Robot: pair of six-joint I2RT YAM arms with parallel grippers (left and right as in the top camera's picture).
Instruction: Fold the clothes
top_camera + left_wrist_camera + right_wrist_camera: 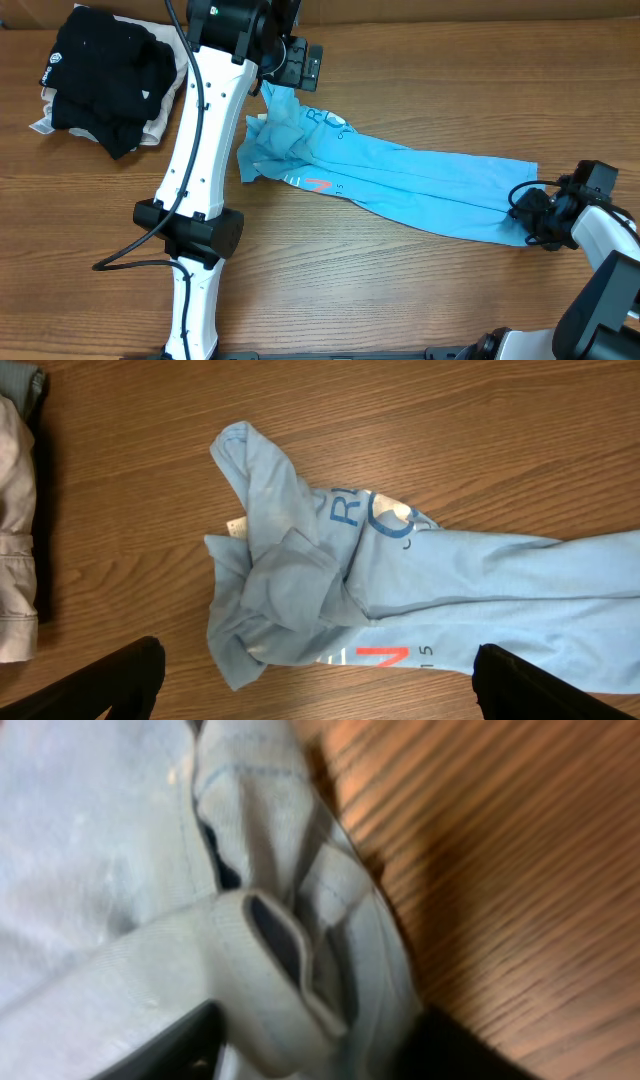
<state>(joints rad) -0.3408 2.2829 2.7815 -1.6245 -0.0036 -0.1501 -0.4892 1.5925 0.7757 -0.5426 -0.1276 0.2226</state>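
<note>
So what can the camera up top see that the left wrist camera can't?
Only overhead: the right gripper closing on the far end of the blue T-shirt, plus the whole black garment. Only left wrist: the fingers of the left gripper spread wide, close up. Both: the bunched T-shirt with red print, on the wooden table.

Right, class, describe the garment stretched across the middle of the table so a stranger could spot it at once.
Start at the wooden table and look from its middle towards the right gripper. There lies the T-shirt, pulled out long. It alone is sky blue with printed lettering, unlike the black garment and cream cloth piled in the far left corner.
</note>
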